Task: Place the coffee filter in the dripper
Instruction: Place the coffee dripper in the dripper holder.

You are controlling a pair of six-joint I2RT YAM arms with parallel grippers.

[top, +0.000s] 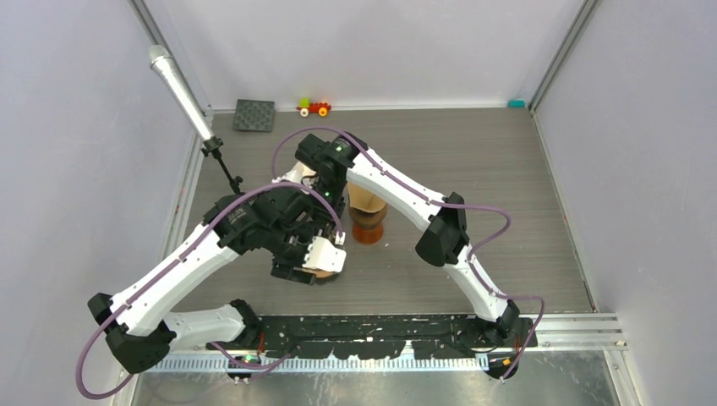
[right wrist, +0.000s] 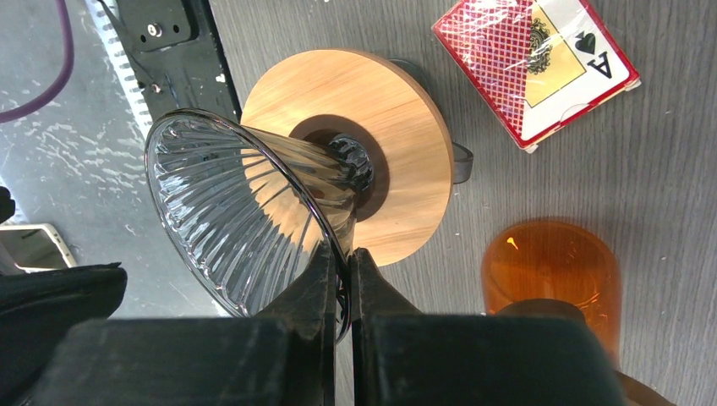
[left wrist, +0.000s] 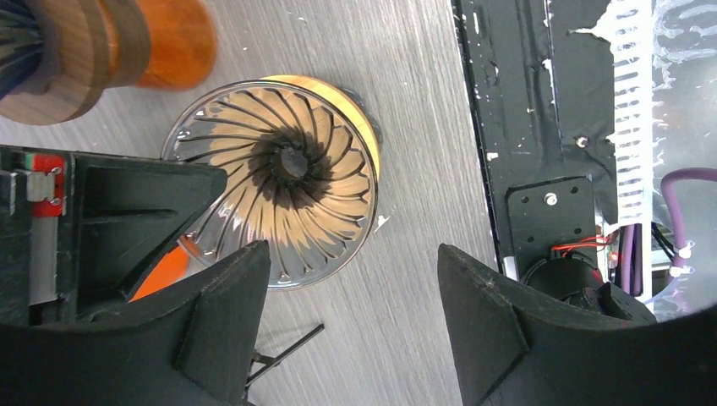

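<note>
The clear ribbed glass dripper [right wrist: 237,203] stands on its round wooden base [right wrist: 406,135] on the table. My right gripper [right wrist: 345,254] is shut on its glass rim. The left wrist view looks down into the dripper [left wrist: 279,182]. My left gripper [left wrist: 353,254] hovers over its near edge, jaws wide open and empty. A tan coffee filter [top: 363,199] appears to sit on an orange holder [top: 369,228] just right of both grippers. The arms hide most of the dripper in the top view.
A red deck of cards [right wrist: 534,66] lies beyond the dripper. The orange holder [right wrist: 550,271] stands close to its right. A microphone on a stand [top: 182,89], a black square pad [top: 254,115] and a toy train [top: 314,106] are at the back.
</note>
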